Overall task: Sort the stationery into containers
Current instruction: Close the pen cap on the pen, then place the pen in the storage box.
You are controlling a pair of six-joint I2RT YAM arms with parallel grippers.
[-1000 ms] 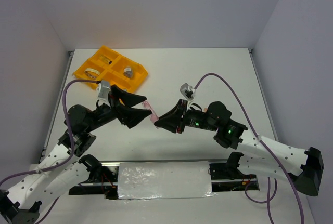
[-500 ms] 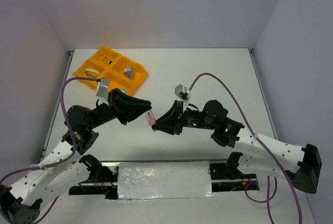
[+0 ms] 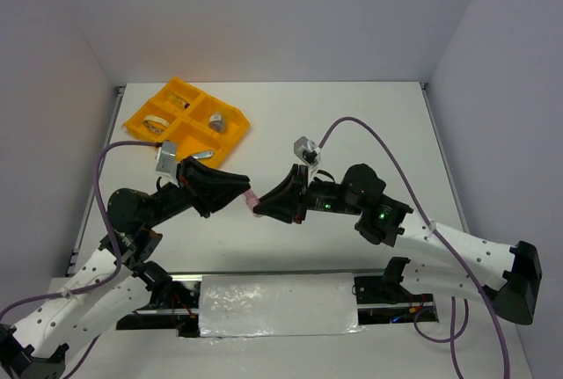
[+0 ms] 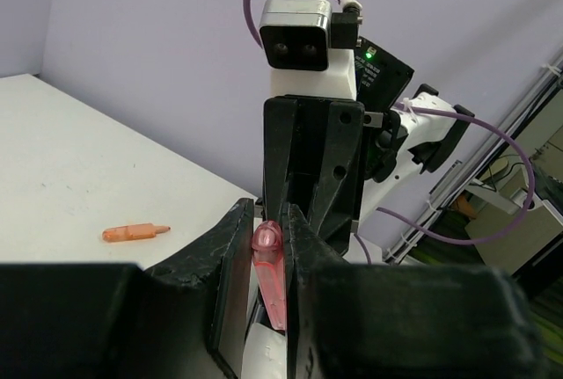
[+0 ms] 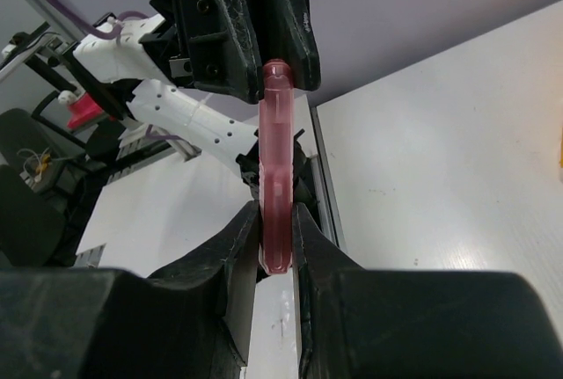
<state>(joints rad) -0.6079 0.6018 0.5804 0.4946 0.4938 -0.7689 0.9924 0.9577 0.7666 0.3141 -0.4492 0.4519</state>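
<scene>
Mid-table, well off every edge, left claw and right claw pinch pink piece.

Left gripper and right gripper tip-to-tip, both pinching pink piece

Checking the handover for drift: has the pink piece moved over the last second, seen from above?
Yes. The pink piece has shifted slightly left, toward the side where the orange-yellow tray sits unmoved.
</scene>
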